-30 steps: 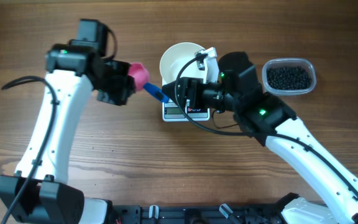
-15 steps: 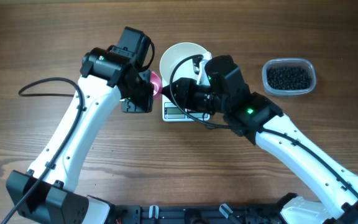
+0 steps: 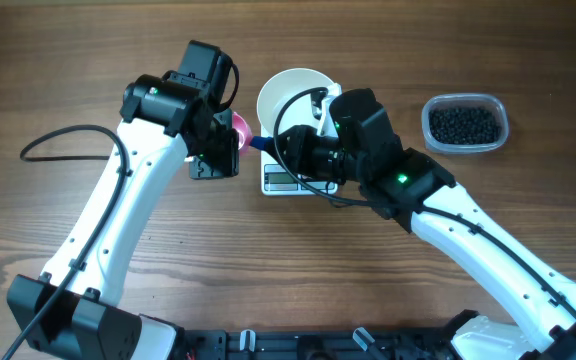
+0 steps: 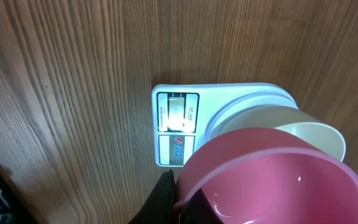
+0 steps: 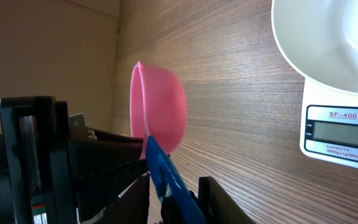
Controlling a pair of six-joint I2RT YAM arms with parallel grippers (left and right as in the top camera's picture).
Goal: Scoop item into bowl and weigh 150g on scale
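The pink scoop (image 3: 238, 127) with its blue handle (image 3: 260, 145) hangs between both arms, left of the scale (image 3: 283, 181). My left gripper (image 4: 176, 199) is shut on the rim of the pink cup (image 4: 278, 180). My right gripper (image 5: 174, 193) has closed in on the blue handle (image 5: 166, 180), a finger on each side. The white bowl (image 3: 286, 95) stands on the scale and looks bare inside (image 5: 334, 37). The black beads (image 3: 463, 123) lie in a clear tub at the right. The scoop's cup shows no beads.
The scale's display (image 5: 340, 134) faces the front edge, its reading not legible. The left arm's black wrist (image 5: 36, 162) sits very close to the right fingers. A black cable (image 3: 68, 135) loops left of the left arm.
The left arm carried the scoop rightward to the right gripper, then drew back slightly. The right arm shifted left and its fingers narrowed around the blue handle.
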